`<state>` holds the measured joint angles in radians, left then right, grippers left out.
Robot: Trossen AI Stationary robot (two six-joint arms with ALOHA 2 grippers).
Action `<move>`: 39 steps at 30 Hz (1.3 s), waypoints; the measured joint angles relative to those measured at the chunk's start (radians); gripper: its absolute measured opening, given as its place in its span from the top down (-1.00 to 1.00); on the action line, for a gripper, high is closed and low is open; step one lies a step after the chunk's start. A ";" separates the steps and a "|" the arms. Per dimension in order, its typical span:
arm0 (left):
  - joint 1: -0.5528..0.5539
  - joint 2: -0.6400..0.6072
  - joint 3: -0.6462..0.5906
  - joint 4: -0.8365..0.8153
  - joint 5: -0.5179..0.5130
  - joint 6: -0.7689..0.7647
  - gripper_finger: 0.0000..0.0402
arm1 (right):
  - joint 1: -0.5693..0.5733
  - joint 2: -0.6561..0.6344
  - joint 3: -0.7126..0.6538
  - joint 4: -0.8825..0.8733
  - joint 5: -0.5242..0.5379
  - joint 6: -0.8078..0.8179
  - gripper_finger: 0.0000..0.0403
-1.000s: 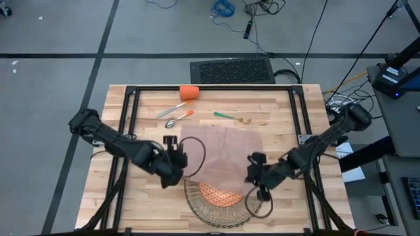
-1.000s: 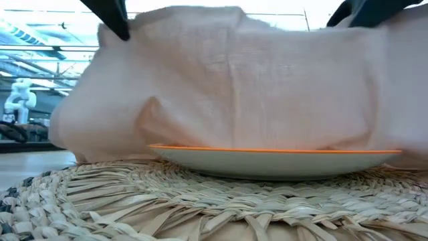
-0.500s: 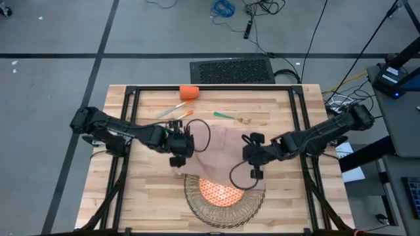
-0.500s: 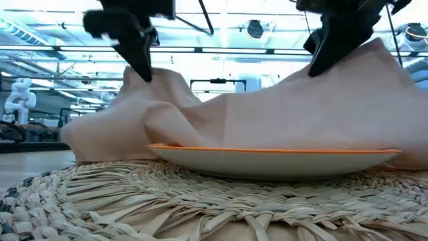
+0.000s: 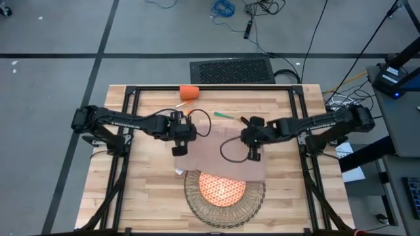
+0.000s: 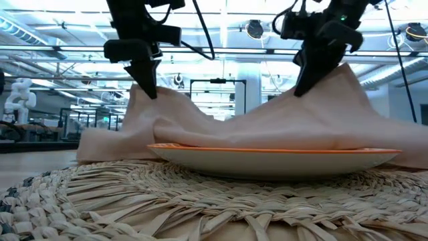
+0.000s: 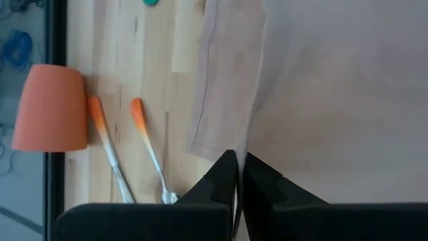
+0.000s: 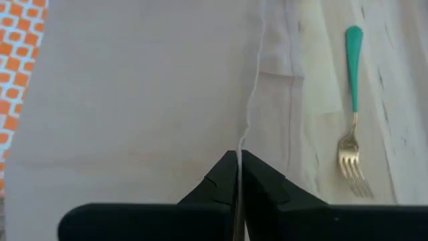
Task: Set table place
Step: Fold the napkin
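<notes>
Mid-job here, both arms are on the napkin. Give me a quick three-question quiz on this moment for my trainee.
1. True or false: the left gripper and the right gripper are both shut on the napkin.
2. What does the napkin partly cover? A) the cup B) the plate C) the fork
3. What does the plate rest on?

Key:
1. True. Each pinches a fold of cloth and lifts it into a peak.
2. B. The cloth drapes over the plate's far edge; the cup and fork lie clear of it.
3. The woven placemat at the table's near edge.
</notes>
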<state>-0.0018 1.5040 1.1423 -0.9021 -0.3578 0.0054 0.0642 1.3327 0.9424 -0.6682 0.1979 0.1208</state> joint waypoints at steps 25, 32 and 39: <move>0.176 0.000 -0.023 0.071 0.201 0.134 1.00 | -0.303 0.005 0.000 0.029 -0.174 -0.245 1.00; 0.186 0.001 -0.123 0.138 0.264 0.141 1.00 | -0.312 0.053 0.000 0.018 -0.230 -0.273 1.00; 0.186 0.002 -0.153 0.188 0.230 0.132 1.00 | -0.326 0.079 0.000 0.001 -0.234 -0.271 0.99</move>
<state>0.1841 1.5055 0.9897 -0.7146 -0.1278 0.1375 -0.2619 1.4120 0.9424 -0.6667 -0.0362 -0.1502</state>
